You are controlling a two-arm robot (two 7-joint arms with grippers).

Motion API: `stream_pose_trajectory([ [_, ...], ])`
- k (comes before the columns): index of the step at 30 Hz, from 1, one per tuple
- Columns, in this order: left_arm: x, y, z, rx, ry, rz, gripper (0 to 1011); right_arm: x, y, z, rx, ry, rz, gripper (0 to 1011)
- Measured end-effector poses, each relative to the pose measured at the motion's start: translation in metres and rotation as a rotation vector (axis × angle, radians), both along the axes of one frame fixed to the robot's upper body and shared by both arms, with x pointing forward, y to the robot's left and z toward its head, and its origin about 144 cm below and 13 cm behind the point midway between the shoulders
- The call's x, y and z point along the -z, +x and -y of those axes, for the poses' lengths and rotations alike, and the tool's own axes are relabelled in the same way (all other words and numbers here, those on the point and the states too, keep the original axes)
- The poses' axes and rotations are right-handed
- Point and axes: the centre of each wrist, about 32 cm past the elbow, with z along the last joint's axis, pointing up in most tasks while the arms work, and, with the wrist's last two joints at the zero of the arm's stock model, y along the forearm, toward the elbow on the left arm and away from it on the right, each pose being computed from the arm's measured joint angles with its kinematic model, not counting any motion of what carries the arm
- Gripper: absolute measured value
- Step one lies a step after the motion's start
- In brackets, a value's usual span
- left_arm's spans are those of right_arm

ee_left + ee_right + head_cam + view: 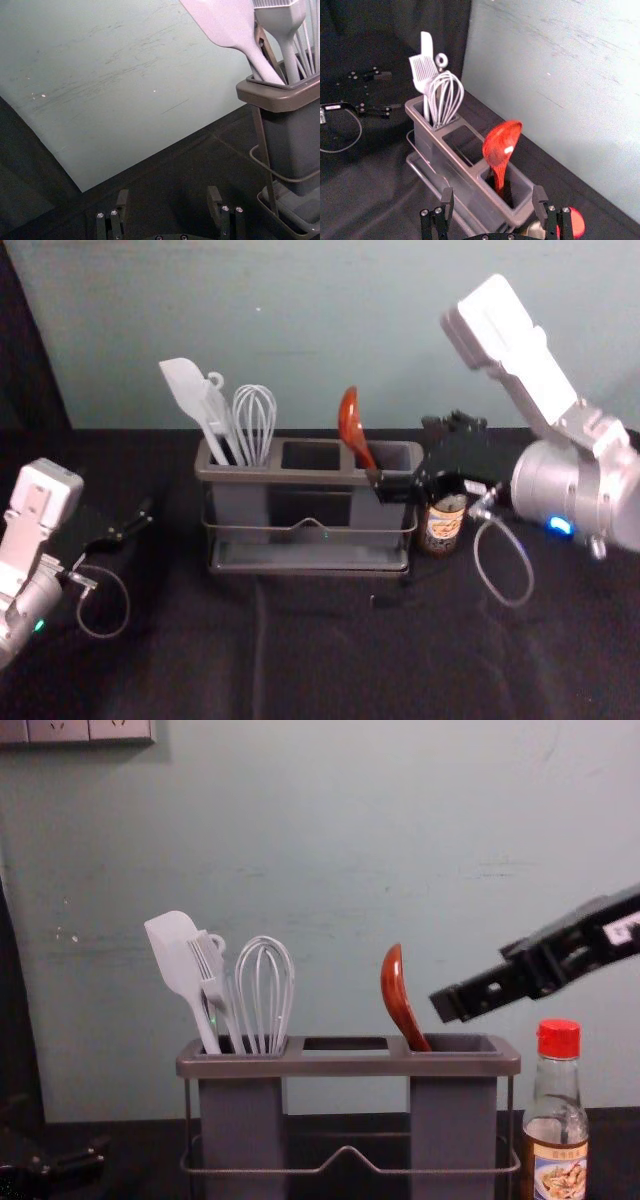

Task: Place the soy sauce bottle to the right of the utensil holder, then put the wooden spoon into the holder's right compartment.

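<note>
The utensil holder (270, 476) stands mid-table. In its right compartment the wooden spoon (350, 425) leans, bowl up; the right wrist view shows the spoon (501, 150) with its handle inside. Upright against the table's dark cloth, the soy sauce bottle (443, 526) is just right of the holder; its red cap (558, 1038) is on. My right gripper (404, 456) is above the right compartment, beside the spoon; the right gripper (493, 196) is open, not holding the spoon. My left gripper (146, 518) waits left of the holder; in its wrist view the left gripper (168, 195) is open.
A white spatula (187, 390), a brush (212, 970) and a whisk (255, 420) stand in the holder's left compartment. The middle compartment (465, 144) holds no utensil. Behind the table rises a pale green wall (330, 840).
</note>
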Motion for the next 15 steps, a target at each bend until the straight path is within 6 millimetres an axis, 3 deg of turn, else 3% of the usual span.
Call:
stream_pose_trajectory([
  [5,0.000,0.000,0.000,0.000,0.000,0.000,1012,0.027,-0.038,0.001,0.119,0.009,0.047,1004],
  [6,0.000,0.000,0.000,0.000,0.000,0.000,1011,0.027,-0.038,0.001,0.119,0.009,0.047,1004],
  [15,0.000,0.000,0.000,0.000,0.000,0.000,1012,0.088,-0.075,0.011,0.272,0.038,0.200,1004],
])
